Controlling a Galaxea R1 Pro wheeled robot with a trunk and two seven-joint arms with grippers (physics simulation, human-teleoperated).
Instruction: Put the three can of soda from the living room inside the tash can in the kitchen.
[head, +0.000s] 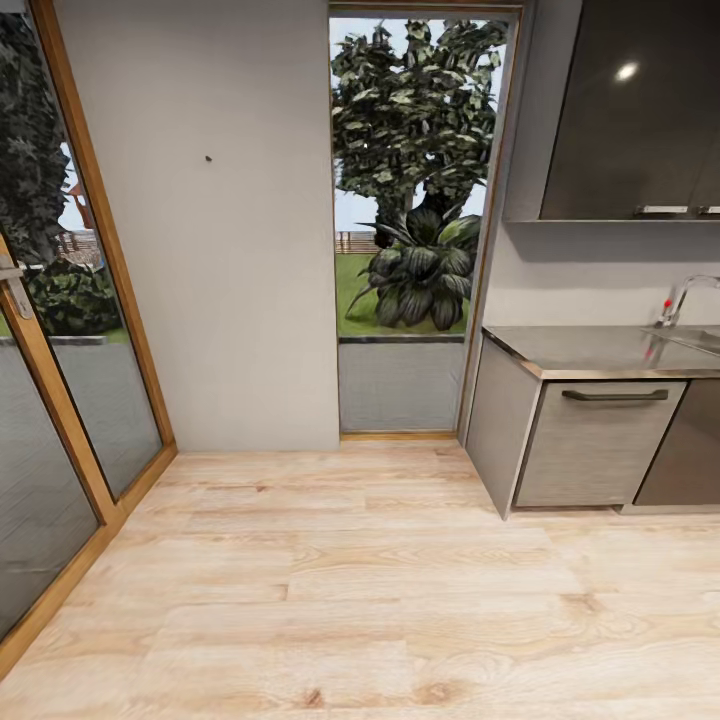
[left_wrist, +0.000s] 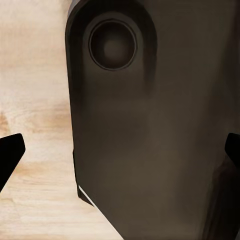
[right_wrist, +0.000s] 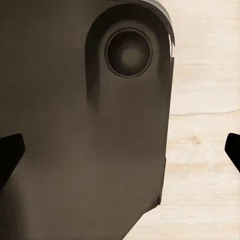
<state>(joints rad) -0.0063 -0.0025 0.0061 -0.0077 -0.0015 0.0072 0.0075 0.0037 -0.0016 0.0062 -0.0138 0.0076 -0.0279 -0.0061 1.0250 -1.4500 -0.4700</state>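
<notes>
- The head view looks down over a bare stretch of plank floor (head: 340, 590) in the kitchen, with a grey wall (head: 220, 250) ahead and a window (head: 410, 200) onto a garden tree beside it.
- The counter (head: 600, 352) with its tap (head: 680, 298) runs along the right, a grey cabinet (head: 590, 440) under it and dark upper cabinets (head: 630, 110) above.
- A wood-framed glass door (head: 60, 400) closes the left side.
- I see no cans and no bin here, so which way they lie from either gripper, and which arm is nearer, cannot be judged yet.
- Left gripper (left_wrist: 120, 155): its two dark fingertips sit at opposite edges of the wrist view, well apart, with nothing between them but a dark body panel (left_wrist: 150, 140) of the robot and pale floor beyond.
- Right gripper (right_wrist: 120, 155): the same, fingertips wide apart and empty, facing a dark panel (right_wrist: 85, 125) with a round recess.
- Both arms look tucked in against the robot, a travelling pose rather than a reaching one.
- Judgement: the robot is in transit, and the next move is a turn or drive to bring a can or the bin into sight.
- Room: the floor ahead is open, but the cabinet corner on the right and the door frame on the left are the edges to keep off when turning.
</notes>
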